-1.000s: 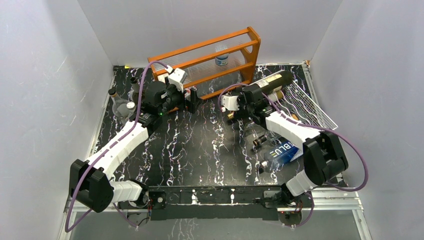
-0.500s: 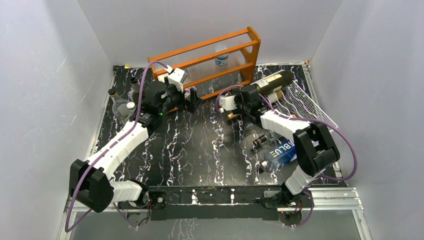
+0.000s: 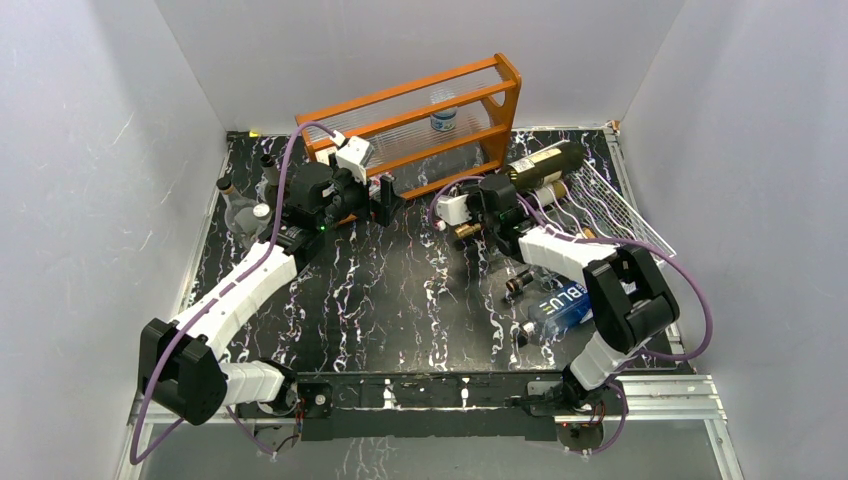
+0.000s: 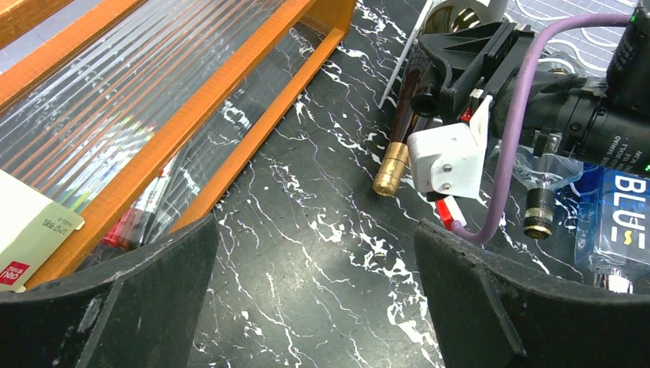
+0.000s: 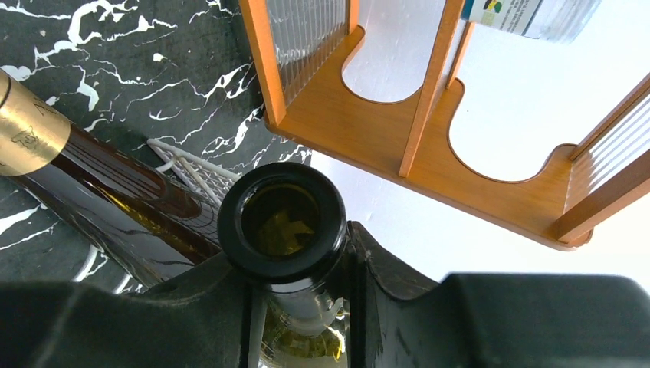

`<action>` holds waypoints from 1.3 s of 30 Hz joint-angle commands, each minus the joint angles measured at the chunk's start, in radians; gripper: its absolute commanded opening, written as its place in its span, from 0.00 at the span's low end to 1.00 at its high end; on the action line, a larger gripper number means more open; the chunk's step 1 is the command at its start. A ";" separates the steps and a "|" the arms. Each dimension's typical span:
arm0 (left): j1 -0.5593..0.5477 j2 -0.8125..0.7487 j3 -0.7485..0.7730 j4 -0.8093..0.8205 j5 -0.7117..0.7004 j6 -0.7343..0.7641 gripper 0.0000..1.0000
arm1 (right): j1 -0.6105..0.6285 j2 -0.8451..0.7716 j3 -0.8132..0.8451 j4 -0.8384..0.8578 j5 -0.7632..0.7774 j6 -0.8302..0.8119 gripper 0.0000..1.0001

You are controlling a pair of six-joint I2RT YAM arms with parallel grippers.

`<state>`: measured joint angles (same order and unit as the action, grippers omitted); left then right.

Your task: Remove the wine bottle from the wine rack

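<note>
The wine bottle (image 3: 545, 163) is dark with a pale label. It lies at the back right with its body on the white wire wine rack (image 3: 625, 205) and its neck pointing left. My right gripper (image 3: 492, 190) is shut on that neck. In the right wrist view the bottle's open mouth (image 5: 281, 222) sits just beyond the right gripper (image 5: 297, 268), both fingers pressed to the glass. My left gripper (image 3: 385, 197) hangs open in front of the orange shelf, and the left gripper (image 4: 318, 295) has only black marble tabletop between its fingers.
A second dark bottle with a gold cap (image 3: 468, 231) lies beside the held one, off the rack's left edge. The orange wooden shelf (image 3: 420, 110) stands at the back. A blue-labelled bottle (image 3: 565, 300) and small bottles lie front right. Clear bottles (image 3: 240, 205) stand far left.
My right gripper has closed from wide open onto the wine bottle's neck, and its arm has shifted slightly left. The left arm has not moved.
</note>
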<state>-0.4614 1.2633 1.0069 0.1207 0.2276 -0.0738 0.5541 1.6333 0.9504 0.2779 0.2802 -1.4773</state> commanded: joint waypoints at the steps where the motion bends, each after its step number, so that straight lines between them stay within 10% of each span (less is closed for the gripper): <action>1: -0.005 -0.027 0.006 0.008 -0.007 0.015 0.98 | 0.041 -0.072 -0.018 0.080 0.044 0.031 0.25; 7: -0.005 -0.017 0.004 0.010 -0.004 0.013 0.98 | 0.089 -0.174 -0.046 0.061 0.130 0.073 0.01; 21: -0.006 0.003 0.007 0.005 0.003 0.010 0.98 | 0.092 -0.560 0.004 -0.189 -0.038 0.419 0.00; 39: -0.020 0.056 0.015 -0.012 0.015 0.005 0.98 | 0.095 -0.619 0.268 -0.379 -0.510 1.055 0.00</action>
<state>-0.4698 1.3289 1.0069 0.1055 0.2405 -0.0834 0.6430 1.0321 1.1423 -0.2604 -0.0544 -0.5907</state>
